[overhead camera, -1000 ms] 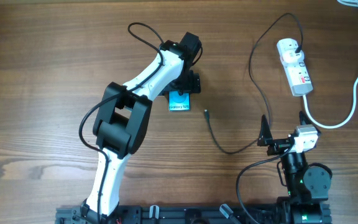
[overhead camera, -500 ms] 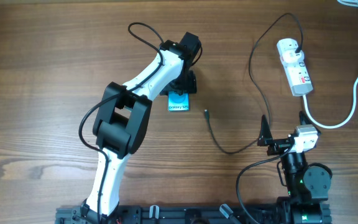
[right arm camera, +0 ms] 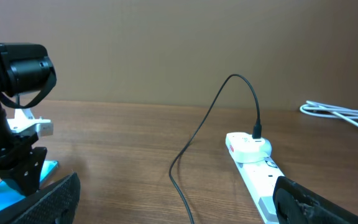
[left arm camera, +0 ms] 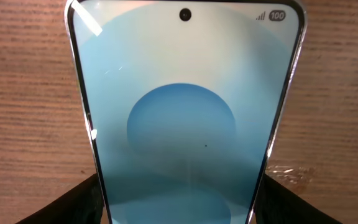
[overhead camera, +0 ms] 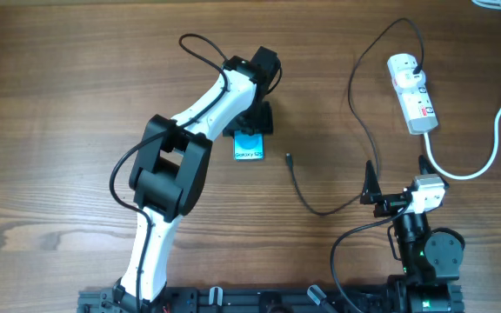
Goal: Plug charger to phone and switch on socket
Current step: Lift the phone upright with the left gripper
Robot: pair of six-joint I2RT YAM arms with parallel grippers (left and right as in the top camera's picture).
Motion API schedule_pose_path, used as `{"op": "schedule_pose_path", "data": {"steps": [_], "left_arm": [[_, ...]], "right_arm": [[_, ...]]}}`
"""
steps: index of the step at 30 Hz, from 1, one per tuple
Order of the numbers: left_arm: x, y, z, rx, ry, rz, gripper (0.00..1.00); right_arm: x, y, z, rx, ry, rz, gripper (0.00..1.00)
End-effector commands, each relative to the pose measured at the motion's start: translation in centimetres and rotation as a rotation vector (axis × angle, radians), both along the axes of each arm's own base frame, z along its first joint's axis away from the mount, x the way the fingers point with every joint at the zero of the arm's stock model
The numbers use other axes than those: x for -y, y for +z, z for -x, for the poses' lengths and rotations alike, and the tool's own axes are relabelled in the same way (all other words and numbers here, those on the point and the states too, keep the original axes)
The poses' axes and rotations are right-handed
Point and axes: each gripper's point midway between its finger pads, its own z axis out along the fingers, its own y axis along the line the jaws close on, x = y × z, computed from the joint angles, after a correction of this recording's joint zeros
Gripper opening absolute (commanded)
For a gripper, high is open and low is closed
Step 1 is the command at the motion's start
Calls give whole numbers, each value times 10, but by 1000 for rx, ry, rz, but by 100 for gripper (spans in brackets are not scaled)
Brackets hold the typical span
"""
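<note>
The phone (overhead camera: 249, 148), lit cyan, lies on the wooden table under my left gripper (overhead camera: 255, 120). In the left wrist view the phone (left arm camera: 182, 112) fills the frame, and my left gripper (left arm camera: 182, 208) has a dark finger against each of its long edges. The charger cable (overhead camera: 355, 96) runs from the socket (overhead camera: 412, 94) in a loop to its plug tip (overhead camera: 289, 159), which lies loose to the right of the phone. My right gripper (overhead camera: 397, 180) is open and empty near the cable's bend. The right wrist view shows the charger (right arm camera: 197, 134), the socket (right arm camera: 253, 158) and my right gripper (right arm camera: 179, 211).
The socket's thick white cord (overhead camera: 494, 130) curves along the right edge of the table and shows in the right wrist view (right arm camera: 340, 113). My left arm (overhead camera: 207, 104) stretches across the table's middle. A corner of the phone (right arm camera: 17, 186) shows at the left of the right wrist view.
The phone and my left gripper have shifted slightly toward me. The right arm and the cable have not moved.
</note>
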Motion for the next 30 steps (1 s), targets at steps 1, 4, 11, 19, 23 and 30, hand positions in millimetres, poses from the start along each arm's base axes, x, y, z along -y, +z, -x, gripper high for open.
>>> {"op": "schedule_pose_path", "data": {"steps": [1,4,11,19,23,30], "left_arm": [[-4,20,2,17,3,7,71],[-5,28,8,5,3,12,70],[13,48,27,-79,9,149,70],[21,85,36,-237,119,472,70],[24,116,31,-348,211,743,70],[21,185,11,-463,299,1207,70]], "right_arm": [[1,1,0,6,-5,10,100],[1,1,0,6,-5,10,100],[1,1,0,6,-5,10,100],[1,1,0,6,-5,10,100],[1,1,0,6,-5,10,100],[1,1,0,6,-5,10,100]]}}
